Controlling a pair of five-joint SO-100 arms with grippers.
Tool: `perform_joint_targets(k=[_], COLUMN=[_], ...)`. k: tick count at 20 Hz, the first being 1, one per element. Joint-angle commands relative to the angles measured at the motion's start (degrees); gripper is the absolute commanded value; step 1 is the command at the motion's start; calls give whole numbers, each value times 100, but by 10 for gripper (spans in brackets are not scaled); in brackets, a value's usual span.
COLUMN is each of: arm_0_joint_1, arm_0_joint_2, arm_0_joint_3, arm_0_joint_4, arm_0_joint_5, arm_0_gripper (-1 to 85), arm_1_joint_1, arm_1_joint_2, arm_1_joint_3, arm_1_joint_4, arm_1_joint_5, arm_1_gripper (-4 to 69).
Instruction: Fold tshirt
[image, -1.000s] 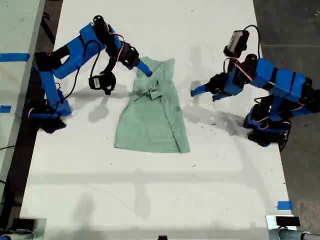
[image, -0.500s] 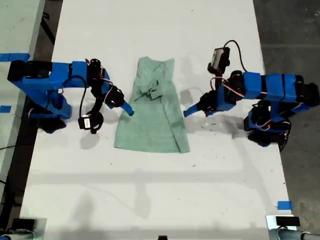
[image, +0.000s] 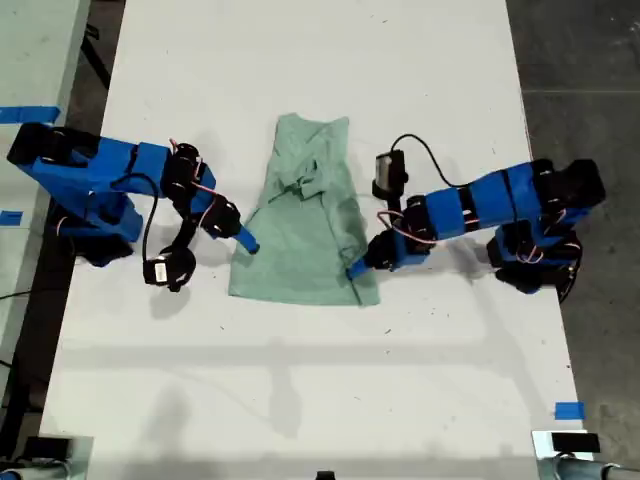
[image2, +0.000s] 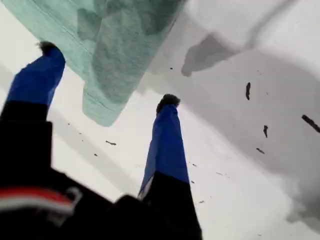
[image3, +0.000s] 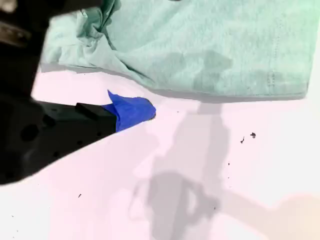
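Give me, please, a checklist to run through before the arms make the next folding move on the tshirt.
1. My first gripper open: ok, its fingers stand well apart.
2. Tshirt corner between those fingers: ok, the hem corner lies between them in the first wrist view.
3. My second gripper open: cannot tell, only one finger shows.
4. My second gripper on the cloth: not ok, its tip sits beside the tshirt's edge with a strip of table between.
5. Tshirt lying flat: not ok, cloth is bunched in its upper half in the exterior view.
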Motion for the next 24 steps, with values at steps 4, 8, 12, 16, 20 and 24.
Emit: perform_joint_targets(k=[4, 8, 12, 16, 20, 24], arm_0_joint_1=[114, 141, 141, 211, 246, 308], arm_0_joint_2=[88, 141, 149, 132, 123, 114], arm_0_joint_3=[-510, -492, -483, -466, -404, -378], arm_0_joint_4=[176, 229, 220, 211, 97, 79], arm_0_joint_5=[-62, -62, -44, -62, -70, -79], arm_0_gripper=[286, 284, 282, 282, 280, 278], arm_1_joint_1=[88, 70, -26, -88, -237, -492], arm_1_joint_2=[-360, -756, -1644, -1688, -1617, -1512], arm_1_joint_3=[-378, -448, -861, -1002, -1318, -2540], arm_1_joint_4=[-343, -870, -984, -914, -272, 1696], arm_1_joint_5=[97, 88, 264, 316, 387, 457], arm_1_gripper=[326, 273, 46, -23, -23, -23])
